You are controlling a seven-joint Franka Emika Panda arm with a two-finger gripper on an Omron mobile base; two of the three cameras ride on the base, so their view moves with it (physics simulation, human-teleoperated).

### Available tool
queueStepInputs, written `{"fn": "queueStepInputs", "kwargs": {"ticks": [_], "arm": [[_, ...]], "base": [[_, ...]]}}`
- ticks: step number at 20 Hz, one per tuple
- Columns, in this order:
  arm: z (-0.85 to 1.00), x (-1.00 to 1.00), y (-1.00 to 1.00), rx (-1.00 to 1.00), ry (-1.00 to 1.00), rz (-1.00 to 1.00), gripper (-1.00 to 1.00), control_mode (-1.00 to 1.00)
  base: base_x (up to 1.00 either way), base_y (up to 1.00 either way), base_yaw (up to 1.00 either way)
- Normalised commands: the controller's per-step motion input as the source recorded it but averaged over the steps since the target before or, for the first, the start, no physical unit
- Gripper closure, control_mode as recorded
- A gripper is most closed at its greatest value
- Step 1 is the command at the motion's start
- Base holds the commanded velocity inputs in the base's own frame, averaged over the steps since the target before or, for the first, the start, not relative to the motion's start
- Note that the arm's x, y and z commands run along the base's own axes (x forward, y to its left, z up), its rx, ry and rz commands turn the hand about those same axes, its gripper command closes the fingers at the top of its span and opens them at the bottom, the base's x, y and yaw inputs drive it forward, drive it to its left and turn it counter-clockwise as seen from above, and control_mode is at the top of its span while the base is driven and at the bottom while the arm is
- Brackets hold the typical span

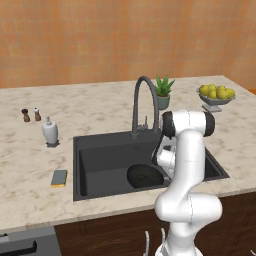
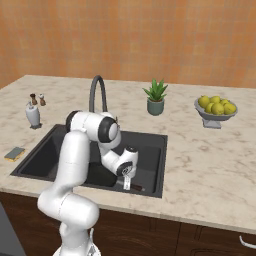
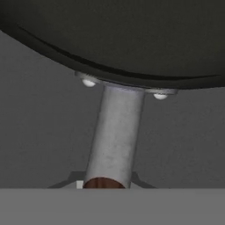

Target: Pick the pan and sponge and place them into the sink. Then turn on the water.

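The black pan (image 1: 145, 176) lies low in the dark sink (image 1: 100, 155), toward its front right. In the hand view the pan's rim (image 3: 132, 35) runs across the top, and its metal neck leads down to the brown handle (image 3: 103, 183). My gripper (image 3: 105, 182) is shut on that handle, a fingertip tight against each side. From the right base, the gripper (image 2: 127, 184) reaches down into the sink (image 2: 150, 150), with the handle end (image 2: 136, 188) poking out beside it. The sponge (image 1: 59, 178) lies flat on the counter left of the basin, also the sponge (image 2: 15, 153). The gooseneck faucet (image 1: 142, 100) stands behind the sink; no stream shows.
A white soap dispenser (image 1: 50, 132) and two small shakers (image 1: 31, 115) stand at the back left. A potted plant (image 1: 163, 92) and a bowl of lemons (image 1: 216, 96) sit behind and right of the sink. My arm's elbow (image 1: 187, 124) hangs over the basin's right side.
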Motion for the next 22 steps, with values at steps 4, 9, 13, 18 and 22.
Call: {"fn": "queueStepInputs", "kwargs": {"ticks": [4, 9, 13, 18, 22], "arm": [[-0.36, 0.09, -0.01, 0.0, 0.0, 0.0, 1.0, -1.0], [-0.02, 0.0, 0.0, 0.0, 0.0, 0.0, -1.0, -1.0], [0.15, 0.0, -0.13, 0.02, 0.0, -0.01, -1.0, -1.0], [0.68, 0.0, -0.13, 0.0, 0.0, -0.11, -1.0, -1.0], [1.0, 0.0, -0.02, 0.02, 0.0, -0.17, -1.0, -1.0]], "base": [[0.0, 0.0, 0.0], [0.0, 0.0, 0.0], [0.0, 0.0, 0.0], [0.0, 0.0, 0.0], [0.0, 0.0, 0.0]]}}
